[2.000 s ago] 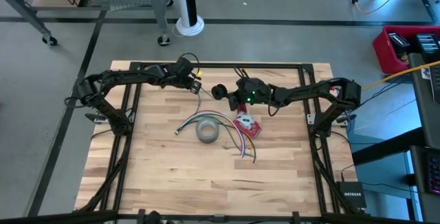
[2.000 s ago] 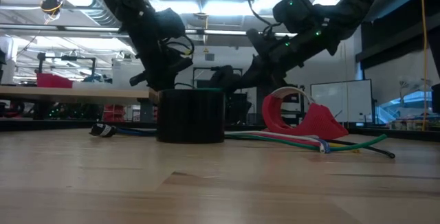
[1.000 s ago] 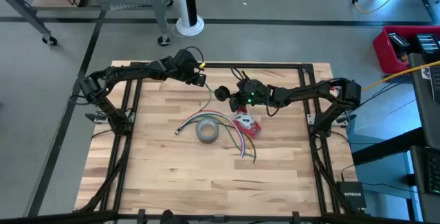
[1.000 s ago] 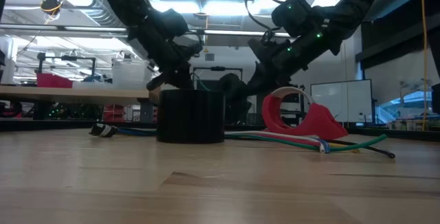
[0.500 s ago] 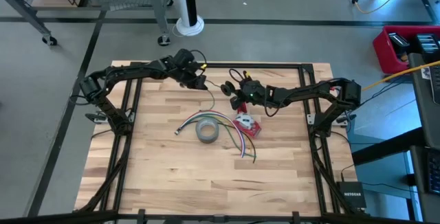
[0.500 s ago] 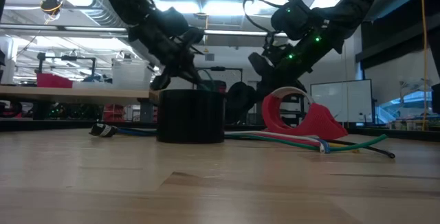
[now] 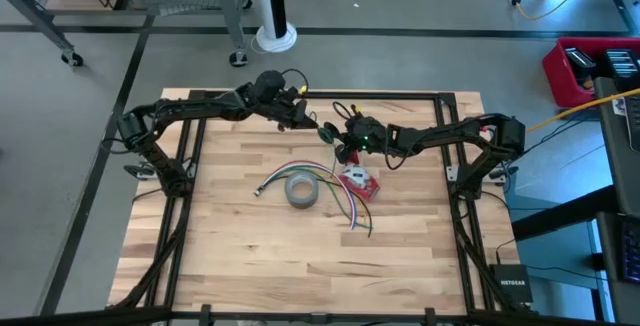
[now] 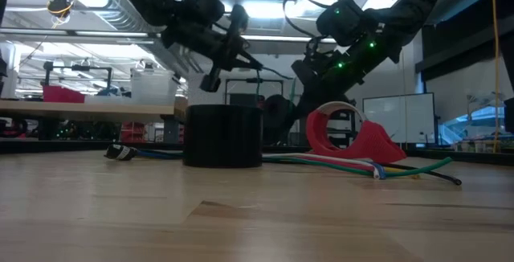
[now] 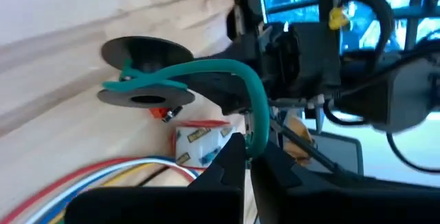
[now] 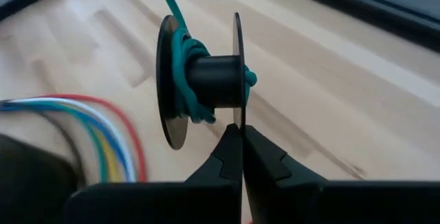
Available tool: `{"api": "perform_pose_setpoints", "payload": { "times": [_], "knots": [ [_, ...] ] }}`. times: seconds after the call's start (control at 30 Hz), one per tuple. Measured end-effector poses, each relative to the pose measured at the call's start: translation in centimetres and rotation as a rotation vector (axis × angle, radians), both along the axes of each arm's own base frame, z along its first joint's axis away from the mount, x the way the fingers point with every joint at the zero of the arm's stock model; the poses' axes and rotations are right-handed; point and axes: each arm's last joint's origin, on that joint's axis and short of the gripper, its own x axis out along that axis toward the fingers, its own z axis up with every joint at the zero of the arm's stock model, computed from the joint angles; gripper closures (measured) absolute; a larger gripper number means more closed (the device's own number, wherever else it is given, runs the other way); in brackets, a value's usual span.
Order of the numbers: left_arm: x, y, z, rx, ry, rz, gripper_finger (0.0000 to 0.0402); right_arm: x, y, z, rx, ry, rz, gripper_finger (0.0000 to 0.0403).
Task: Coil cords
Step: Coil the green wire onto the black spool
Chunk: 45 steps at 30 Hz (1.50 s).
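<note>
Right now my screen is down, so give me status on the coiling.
Right gripper clamps spool flange. Left gripper pinches green cord, partly wound on. Nothing blocking.

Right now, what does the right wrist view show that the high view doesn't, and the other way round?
Only the right wrist view shows the green cord already wrapped in several turns around the hub of a dark spool, with the right gripper shut on one flange edge.

Only the high view shows the whole table: the grey tape roll, the red tape dispenser, and the left gripper close beside the right one near the far edge.

Both show the loose bundle of coloured cords lying on the wood.
</note>
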Motion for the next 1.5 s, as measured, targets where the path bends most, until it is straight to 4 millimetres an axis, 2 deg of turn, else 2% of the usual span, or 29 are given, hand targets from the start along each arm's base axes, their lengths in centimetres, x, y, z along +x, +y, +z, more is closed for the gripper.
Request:
{"api": "perform_pose_setpoints", "payload": {
  "times": [0.23, 0.4, 0.53, 0.83, 1.07, 1.27, 1.5],
  "knots": [
    [1.5, -1.2, -1.3, -0.014, 0.004, -0.071, 0.0401, 0.6, 0.5, 0.5, 0.108, -0.101, 0.185, 0.04],
    [2.4, -2.0, -2.1, -0.047, -0.011, -0.14, 0.0401, 0.9, 0.6, 1.0, 0.186, -0.191, 0.219, 0.04],
    [2.7, -2.7, -2.1, -0.046, -0.018, -0.173, 0.0401, 0.9, 0.5, 1.0, 0.218, -0.207, 0.162, 0.04],
    [3.3, -2.7, -1.0, 0.005, -0.09, -0.194, 0.0401, 0.9, 0.2, 1.1, 0.229, -0.241, 0.021, 0.04],
    [3.6, -3.4, -0.8, 0.02, -0.094, -0.212, 0.0401, 1.3, 0.0, 2.2, 0.251, -0.373, -0.015, 0.04],
    [3.9, -4.4, -1.0, 0.014, -0.073, -0.244, 0.0401, 2.0, -0.4, 3.5, 0.209, -0.406, -0.08, 0.04],
    [3.9, -5.3, -1.3, 0.045, -0.038, -0.278, 0.0401, 2.2, -1.1, 4.1, 0.202, -0.412, -0.102, 0.04]
  ]
}}
